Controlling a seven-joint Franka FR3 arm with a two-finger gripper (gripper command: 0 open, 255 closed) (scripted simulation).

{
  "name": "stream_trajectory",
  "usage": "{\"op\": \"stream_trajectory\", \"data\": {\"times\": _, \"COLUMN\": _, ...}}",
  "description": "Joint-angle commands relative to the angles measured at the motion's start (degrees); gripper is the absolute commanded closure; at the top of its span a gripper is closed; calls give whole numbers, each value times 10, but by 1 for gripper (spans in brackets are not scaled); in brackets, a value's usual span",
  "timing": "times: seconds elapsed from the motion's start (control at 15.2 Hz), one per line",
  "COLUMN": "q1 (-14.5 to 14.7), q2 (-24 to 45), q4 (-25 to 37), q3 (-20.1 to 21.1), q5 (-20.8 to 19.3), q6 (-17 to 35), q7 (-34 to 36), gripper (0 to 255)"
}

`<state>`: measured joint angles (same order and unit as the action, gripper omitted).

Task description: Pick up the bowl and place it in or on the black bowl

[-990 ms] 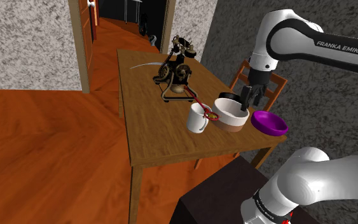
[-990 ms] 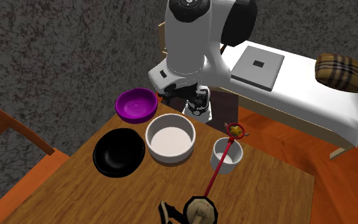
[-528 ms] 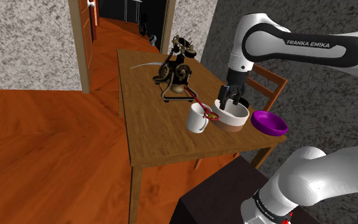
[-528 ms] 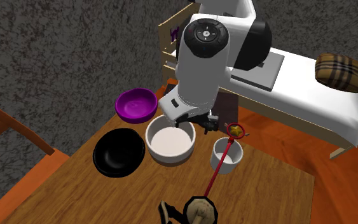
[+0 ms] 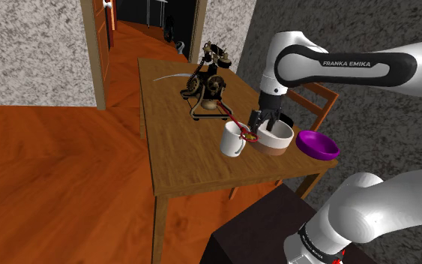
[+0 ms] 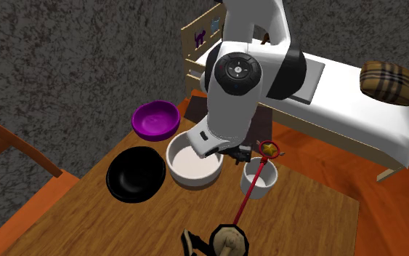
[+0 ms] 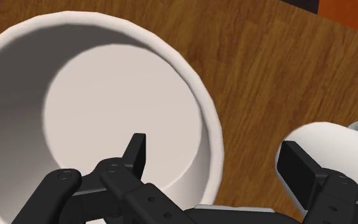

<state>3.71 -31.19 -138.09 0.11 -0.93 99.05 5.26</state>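
Gripper (image 7: 215, 156) stands over the mug side of the white bowl (image 6: 194, 161), fingers (image 7: 137, 147) wide apart and holding nothing. One finger hangs inside the bowl and the other outside it, with the rim between them; neither appears to touch it. The white bowl sits upright on the table (image 6: 304, 218), between the black bowl (image 6: 136, 174) and the mug (image 6: 257, 179), just beside each. A purple bowl (image 6: 156, 120) lies beyond. Step in hand, by my judgement: a rim grasp. To do it well, lower until the pads overlap the wall well below the lip. Keep the outer finger off the mug and off the red rod (image 6: 242, 206) lying across it. Close squarely on the wall, then lift straight up before carrying toward the black bowl. Legible writing: "FRANKA EMIKA" on the arm (image 5: 351, 66). No other label can be read.
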Motion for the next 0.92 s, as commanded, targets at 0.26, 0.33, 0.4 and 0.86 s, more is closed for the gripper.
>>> {"op": "stream_trajectory", "data": {"times": 0.26, "q1": 0, "q2": 0, "q4": -13, "q3": -1, "q5": -1, "q6": 13, "q7": -1, "gripper": 0}}
{"op": "stream_trajectory", "data": {"times": 0.33, "q1": 0, "q2": 0, "q4": -13, "q3": -1, "q5": -1, "q6": 13, "q7": -1, "gripper": 0}}
{"op": "stream_trajectory", "data": {"times": 0.4, "q1": 0, "q2": 0, "q4": -13, "q3": -1, "q5": -1, "q6": 13, "q7": -1, "gripper": 0}}
{"op": "stream_trajectory", "data": {"times": 0.86, "q1": -1, "q2": -2, "q4": -13, "q3": -2, "q5": -1, "q6": 11, "q7": -2, "gripper": 255}}
